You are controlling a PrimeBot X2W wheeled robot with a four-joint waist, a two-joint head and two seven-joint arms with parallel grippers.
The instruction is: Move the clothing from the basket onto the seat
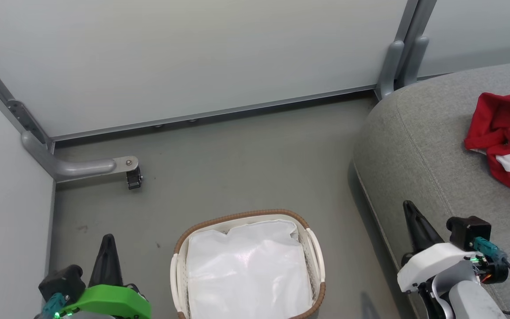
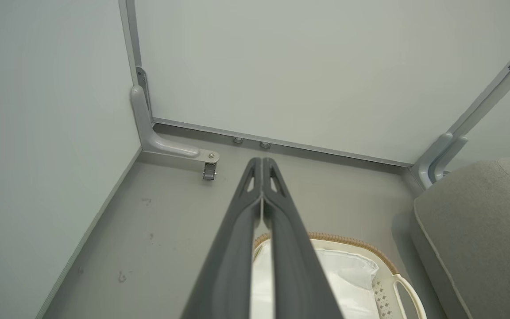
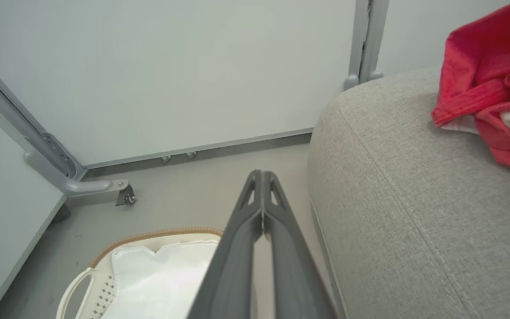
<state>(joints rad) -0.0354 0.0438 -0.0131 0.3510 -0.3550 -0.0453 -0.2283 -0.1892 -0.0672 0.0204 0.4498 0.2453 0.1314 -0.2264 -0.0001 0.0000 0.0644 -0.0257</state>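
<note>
Clothing [image 1: 503, 133]: you have 1 crumpled red heap lying on the seat [image 1: 414, 146], at the head view's right edge, which cuts it off. The part you can see runs long from upper left to lower right in that view. The fabric is bright red with white showing in the folds. You cannot tell how many garments make up the heap, and no lettering is readable. The right wrist view shows the heap [image 3: 485, 84] at its upper right, with a hemmed red edge lying on the grey cushion [image 3: 414, 199].

Seat: 1, grey woven fabric with a rounded corner and stitched seams. It stands on the floor [image 1: 246, 155].

Basket [image 1: 246, 215]: 1, on the floor left of the seat and apart from it. It has a brown woven rim and perforated white walls, and the white liner [image 1: 246, 270] is spread inside. The frame's bottom edge cuts its near end.

Grippers: 2. You see the left gripper [image 1: 108, 241] at lower left, beside the basket, with its fingers pressed together tip to tip [image 2: 261, 166] and nothing between them. The right gripper [image 1: 410, 208] sits over the seat's left side, also pressed together [image 3: 261, 177] and holding nothing.

Beyond them, pale wall panels [image 1: 193, 57] meet at a corner, where 1 grey bracket foot [image 1: 104, 167] rests on the floor.
</note>
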